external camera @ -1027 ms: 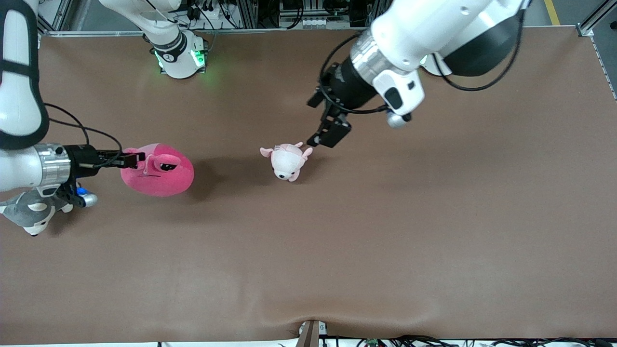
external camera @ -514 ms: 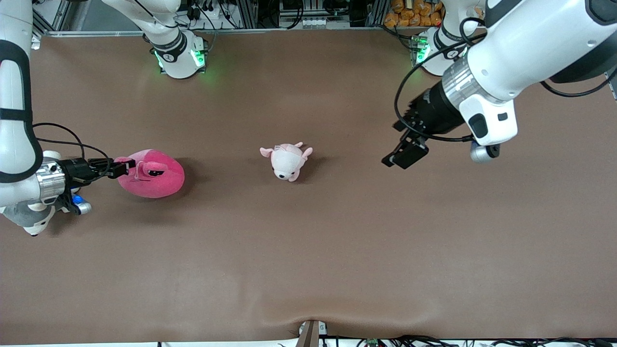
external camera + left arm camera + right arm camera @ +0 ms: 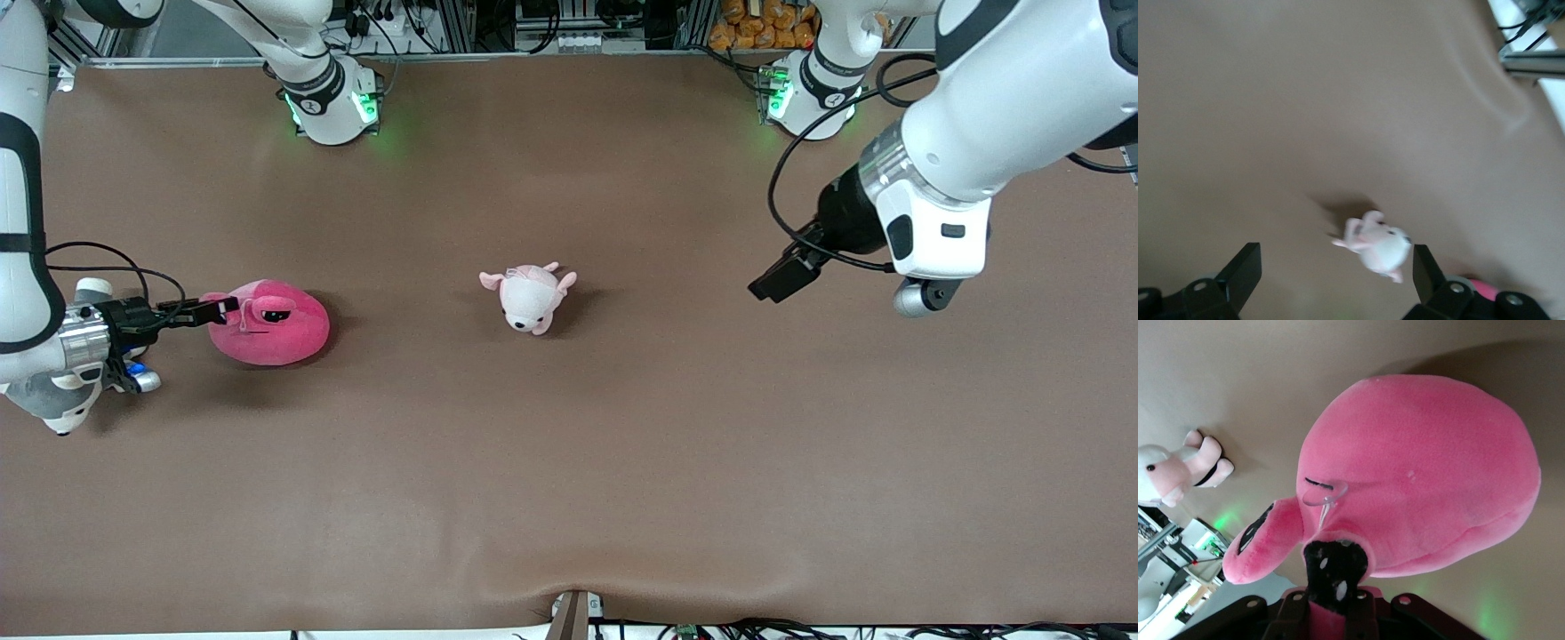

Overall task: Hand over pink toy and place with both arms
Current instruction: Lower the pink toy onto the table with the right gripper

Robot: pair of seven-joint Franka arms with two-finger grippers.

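Right now my right gripper (image 3: 213,311) slants down in the air, pinching the pink toy (image 3: 271,322) toward its end of the table (image 3: 569,462). My left gripper (image 3: 1331,280) hovers spread wide over bare table. I count one pale plush animal (image 3: 529,296) mid-table.

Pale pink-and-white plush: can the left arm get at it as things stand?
Probably yes. The left gripper hangs open over bare table toward the left arm's end, and nothing lies between it and the pale pink-and-white plush. The right gripper is shut on the pink toy, well clear.
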